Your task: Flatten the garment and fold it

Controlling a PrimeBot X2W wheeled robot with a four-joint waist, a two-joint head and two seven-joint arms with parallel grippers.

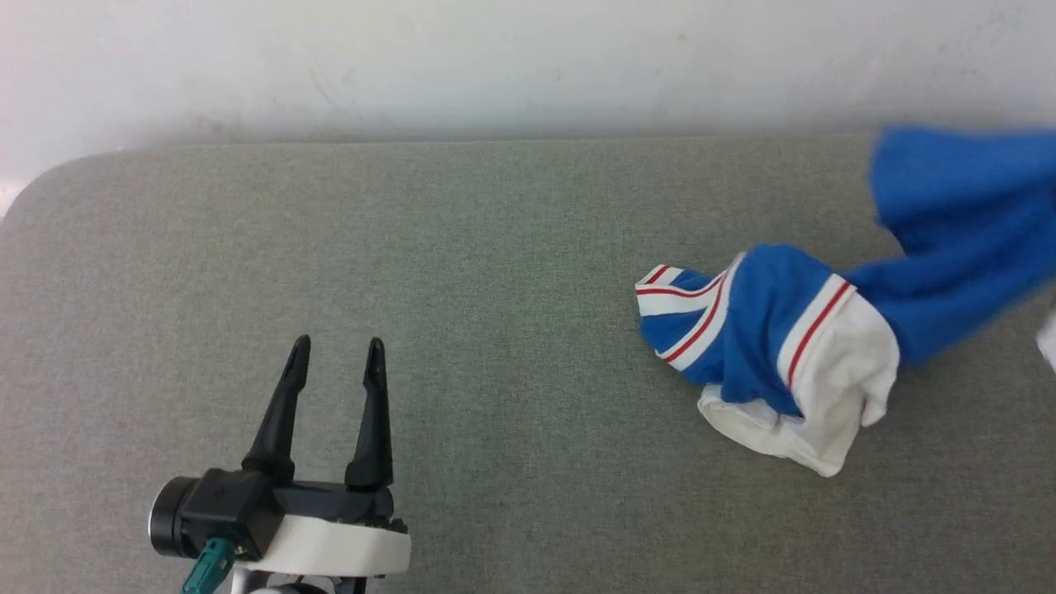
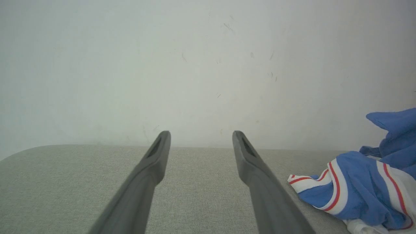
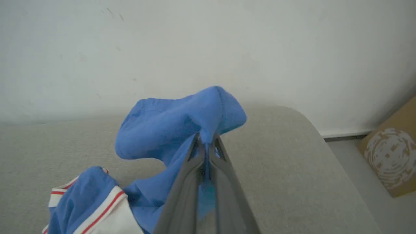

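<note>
The garment, a bright blue T-shirt with white sleeves and red-and-white striped trim, lies bunched on the right of the grey-green padded table. Its blue body stretches up and right toward the head view's edge. In the right wrist view my right gripper is shut on a fold of the garment's blue cloth, lifting it off the surface. My left gripper stands open at the lower left, well away from the cloth, with nothing between its fingers. The left wrist view has the left gripper and the garment at its right.
A pale wall runs behind the table's far edge. The table's rounded right corner drops to a floor where a brown cardboard box stands. Bare padded surface stretches between my left gripper and the cloth.
</note>
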